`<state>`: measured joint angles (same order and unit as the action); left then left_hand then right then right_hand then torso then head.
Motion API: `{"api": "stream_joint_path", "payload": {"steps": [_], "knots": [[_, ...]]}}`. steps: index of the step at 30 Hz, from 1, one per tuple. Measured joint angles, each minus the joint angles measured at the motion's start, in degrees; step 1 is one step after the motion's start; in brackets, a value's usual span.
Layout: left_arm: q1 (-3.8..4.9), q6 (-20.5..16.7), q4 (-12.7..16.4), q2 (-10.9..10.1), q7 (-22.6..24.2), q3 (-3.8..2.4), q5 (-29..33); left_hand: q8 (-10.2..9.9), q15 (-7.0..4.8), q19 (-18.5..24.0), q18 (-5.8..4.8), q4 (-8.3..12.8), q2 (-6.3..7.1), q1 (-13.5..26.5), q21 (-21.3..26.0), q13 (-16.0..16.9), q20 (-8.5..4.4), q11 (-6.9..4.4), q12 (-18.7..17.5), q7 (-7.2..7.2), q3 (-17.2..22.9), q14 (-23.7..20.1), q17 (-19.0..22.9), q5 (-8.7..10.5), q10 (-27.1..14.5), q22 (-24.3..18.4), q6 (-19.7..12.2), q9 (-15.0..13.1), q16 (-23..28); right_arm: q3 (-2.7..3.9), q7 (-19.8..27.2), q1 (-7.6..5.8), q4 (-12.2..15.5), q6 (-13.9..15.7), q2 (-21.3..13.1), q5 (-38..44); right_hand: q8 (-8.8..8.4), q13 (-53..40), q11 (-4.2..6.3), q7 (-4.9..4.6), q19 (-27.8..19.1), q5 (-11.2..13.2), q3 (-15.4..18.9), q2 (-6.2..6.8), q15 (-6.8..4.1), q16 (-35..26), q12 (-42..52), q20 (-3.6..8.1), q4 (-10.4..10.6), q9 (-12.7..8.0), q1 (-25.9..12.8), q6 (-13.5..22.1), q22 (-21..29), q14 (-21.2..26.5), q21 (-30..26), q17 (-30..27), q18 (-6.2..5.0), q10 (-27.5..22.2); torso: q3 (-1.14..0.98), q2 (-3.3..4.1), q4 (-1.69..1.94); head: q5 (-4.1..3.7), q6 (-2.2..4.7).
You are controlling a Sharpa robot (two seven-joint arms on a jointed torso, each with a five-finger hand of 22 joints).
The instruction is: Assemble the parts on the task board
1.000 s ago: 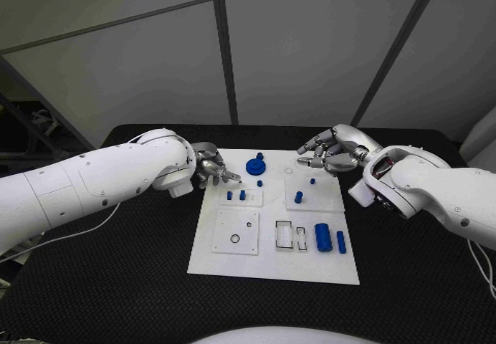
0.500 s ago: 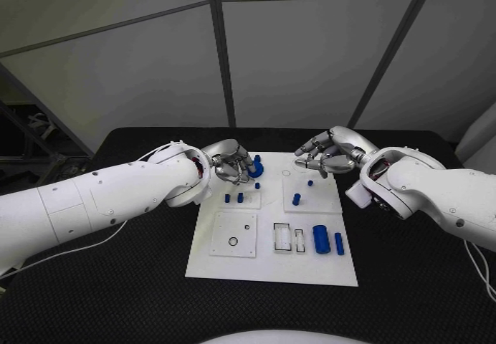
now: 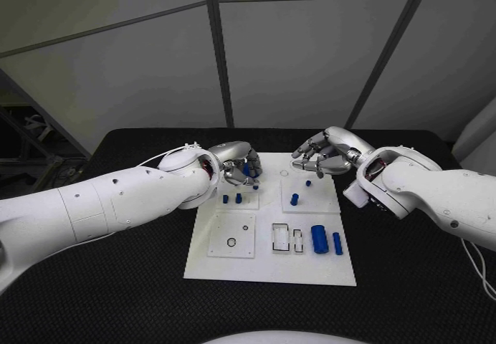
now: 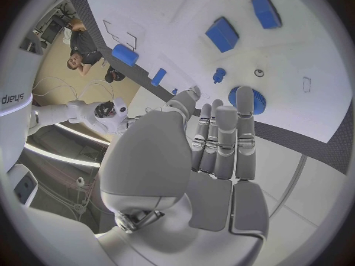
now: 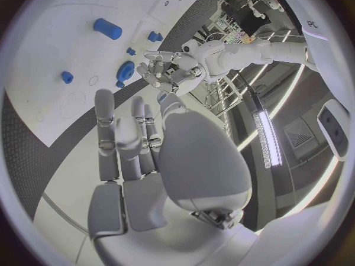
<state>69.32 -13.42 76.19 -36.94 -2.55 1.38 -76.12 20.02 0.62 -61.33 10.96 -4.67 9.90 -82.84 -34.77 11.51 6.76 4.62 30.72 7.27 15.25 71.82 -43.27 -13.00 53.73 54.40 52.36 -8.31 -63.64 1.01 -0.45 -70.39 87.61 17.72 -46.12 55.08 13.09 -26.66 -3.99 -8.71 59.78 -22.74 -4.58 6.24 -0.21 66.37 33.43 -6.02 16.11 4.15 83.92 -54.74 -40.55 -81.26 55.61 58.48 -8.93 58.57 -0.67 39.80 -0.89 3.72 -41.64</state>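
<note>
The white task board (image 3: 271,266) lies mid-table. At its back, my left hand (image 3: 236,163) hovers over the blue gear (image 3: 252,172), which it partly hides. In the left wrist view its straight fingers (image 4: 225,137) reach to the gear (image 4: 250,102), and nothing is held. My right hand (image 3: 320,154) hangs over the board's back right corner, fingers loosely spread and holding nothing. Two short blue pegs (image 3: 233,198) stand in the left block, and two more (image 3: 294,198) in the right block. A blue cylinder (image 3: 318,236) and a thin blue bar (image 3: 338,242) lie at the board's right.
A white square plate with small holes (image 3: 233,233) and two narrow slots (image 3: 283,236) sit on the board's front half. Black table (image 3: 114,287) surrounds the board. The right wrist view shows the gear (image 5: 125,71) and my left hand (image 5: 166,71) beyond it.
My left hand has moved from the board's left edge toward its back middle, coming over the blue gear. The right hand has hardly moved.
</note>
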Motion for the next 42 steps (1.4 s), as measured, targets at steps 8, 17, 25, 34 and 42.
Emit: {"api": "stream_joint_path", "payload": {"steps": [8, 17, 25, 34, 42], "knots": [[0.05, 2.09, -1.78, 1.66, -1.12, 0.08, -3.42, -0.34, -0.01, -0.40, 0.01, 0.00, 0.35, 0.35, -1.74, -1.54, 0.00, -0.01, -0.55, -0.11, 0.48, 1.81, -4.26, 0.00, 0.07, 1.79, 0.69, 0.98, -4.72, 0.00, 0.06, 0.00, -0.01, 0.04, 0.22, 1.26, 0.00, 0.76, 0.00, 0.00, 0.00, 0.00, -0.14, 0.22, 0.00, -0.22, -0.85, 0.00, -0.15, 0.00, 0.22, 0.00, 0.10, 0.00, -0.03, -0.07, 0.01, 0.00, 0.00, 0.00, 0.00, -0.02, -0.16], [0.09, 4.79, -3.92, 3.20, -2.76, 0.11, -5.29, -0.72, 0.20, -0.40, 0.01, 0.00, 0.57, 0.58, -2.20, -2.41, 0.00, 0.23, -1.11, 0.10, 0.79, 2.02, -4.71, 0.00, -0.18, 2.51, 0.89, 1.41, -5.79, 0.00, 0.08, 0.00, -0.01, 0.06, 0.30, 2.07, 0.00, 0.93, 0.00, 0.00, 0.00, 0.00, -0.30, 0.22, 0.00, -0.22, -0.85, 0.00, 0.01, 0.01, 0.22, 0.00, 0.09, -0.01, -0.03, -0.16, 0.01, 0.00, 0.01, -0.05, 0.02, -0.09, -0.36], [0.10, 6.45, -4.56, 4.02, -3.43, 0.12, -5.94, -0.93, 0.39, -0.39, 0.01, 0.09, 0.57, 0.58, -2.63, -2.99, 0.00, 0.23, -1.45, 0.50, 1.20, 2.64, -5.90, 0.00, -0.18, 3.09, 1.30, 1.70, -6.97, 0.00, 0.08, 0.00, -0.01, 0.08, 0.34, 2.35, 0.00, 1.05, 0.00, 0.00, 0.00, 0.00, -0.29, 0.22, 0.00, -0.22, -1.15, 0.00, 0.01, -0.04, 0.22, 0.00, 0.09, -0.01, -0.03, -0.16, 0.01, -0.01, 0.01, -0.07, 0.05, -0.09, -0.42], [0.11, 7.69, -5.11, 4.61, -3.61, 0.12, -6.23, -1.20, 0.15, -0.60, 0.02, 0.46, 0.57, 0.58, -3.74, -3.86, 0.21, 0.29, -2.00, 0.50, 2.55, 3.58, -7.50, 0.00, 0.99, 4.12, 1.70, 2.25, -8.89, 0.00, 0.07, 0.00, -0.02, 0.07, 0.48, 2.48, 0.00, 1.17, -0.21, 0.00, 0.01, 0.00, -0.29, 0.22, 0.00, -0.22, -1.14, 0.00, 0.00, -0.04, 0.22, 0.00, 0.09, -0.01, -0.03, -0.16, 0.01, 0.20, 0.00, -0.07, 0.05, -0.03, -0.51], [0.11, 8.90, -5.18, 4.71, -3.62, 0.15, -6.33, -1.76, -0.22, -2.47, 0.02, 1.12, -0.36, -0.36, -7.60, -4.68, -0.22, -0.23, -2.56, 0.30, 4.92, 5.09, -10.20, 0.45, 2.96, 6.92, 3.35, 2.71, -11.17, 0.00, 0.05, 0.00, -0.03, 0.06, 0.54, 2.53, 0.00, 1.42, -0.21, 0.00, 0.01, -0.22, -0.29, 0.22, 0.00, -0.49, -1.36, 0.00, 0.00, -0.03, 0.22, 0.00, 0.09, -0.01, -0.03, -0.24, 0.03, 0.20, 0.00, -0.07, 0.05, -0.03, -0.55]]}}
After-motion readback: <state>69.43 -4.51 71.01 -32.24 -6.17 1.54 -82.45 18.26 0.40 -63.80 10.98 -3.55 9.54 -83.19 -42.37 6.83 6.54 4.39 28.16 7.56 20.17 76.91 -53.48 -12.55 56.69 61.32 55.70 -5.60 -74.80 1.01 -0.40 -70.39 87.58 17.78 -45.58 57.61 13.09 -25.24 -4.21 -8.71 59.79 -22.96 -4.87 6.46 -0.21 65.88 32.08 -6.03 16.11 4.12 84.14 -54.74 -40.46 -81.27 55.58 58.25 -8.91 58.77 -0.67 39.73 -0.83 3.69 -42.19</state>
